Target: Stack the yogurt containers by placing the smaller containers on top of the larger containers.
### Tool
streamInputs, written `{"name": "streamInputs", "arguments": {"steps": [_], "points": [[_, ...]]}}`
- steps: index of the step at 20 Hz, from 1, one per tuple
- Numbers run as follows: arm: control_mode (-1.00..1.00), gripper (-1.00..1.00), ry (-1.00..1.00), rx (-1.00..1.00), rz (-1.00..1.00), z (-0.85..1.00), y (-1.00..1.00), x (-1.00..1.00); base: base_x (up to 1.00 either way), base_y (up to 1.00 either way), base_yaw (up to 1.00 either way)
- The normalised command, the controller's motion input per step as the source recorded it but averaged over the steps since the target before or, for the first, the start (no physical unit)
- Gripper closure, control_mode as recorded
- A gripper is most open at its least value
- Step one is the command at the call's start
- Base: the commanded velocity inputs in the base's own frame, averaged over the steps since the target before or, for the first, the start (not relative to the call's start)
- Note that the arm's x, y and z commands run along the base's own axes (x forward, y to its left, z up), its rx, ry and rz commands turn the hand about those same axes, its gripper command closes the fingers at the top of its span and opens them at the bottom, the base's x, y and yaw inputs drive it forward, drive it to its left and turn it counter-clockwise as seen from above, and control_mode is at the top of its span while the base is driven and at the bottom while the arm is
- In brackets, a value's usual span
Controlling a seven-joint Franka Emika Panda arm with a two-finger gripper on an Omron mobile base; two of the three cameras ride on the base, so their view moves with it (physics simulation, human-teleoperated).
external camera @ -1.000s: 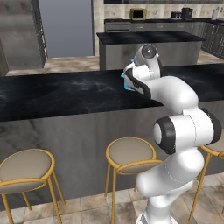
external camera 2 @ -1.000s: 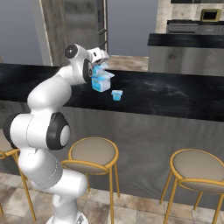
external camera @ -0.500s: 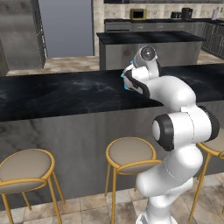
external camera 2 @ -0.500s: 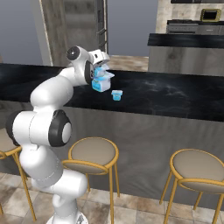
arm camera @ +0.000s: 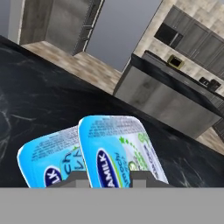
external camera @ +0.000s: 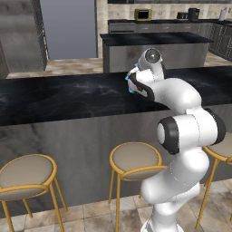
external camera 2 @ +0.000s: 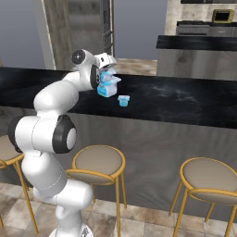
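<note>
Dark fingers (arm camera: 105,178) narrowed on medium yogurt cup (arm camera: 120,151) — above biggest cup (arm camera: 50,157), black counter (arm camera: 39,92)

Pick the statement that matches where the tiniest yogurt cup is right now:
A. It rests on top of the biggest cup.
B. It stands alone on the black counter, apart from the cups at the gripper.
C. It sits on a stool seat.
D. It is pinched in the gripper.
B: in the right base view the tiniest yogurt cup stands by itself on the black counter, clear of the cups at the gripper.
</note>
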Motion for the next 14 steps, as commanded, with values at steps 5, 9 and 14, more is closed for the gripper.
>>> {"name": "streamInputs", "arguments": {"steps": [5, 9, 14], "points": [[-1.00, 1.00, 0.00, 0.00, 0.00, 0.00, -0.01, 0.01, 0.00, 0.00, 0.00], [-1.00, 1.00, 0.00, 0.00, 0.00, -0.06, -0.01, 0.01, 0.00, 0.00, 0.00], [-1.00, 1.00, 0.00, 0.00, 0.00, -0.17, 0.00, 0.05, 0.00, 0.00, 0.00]]}}
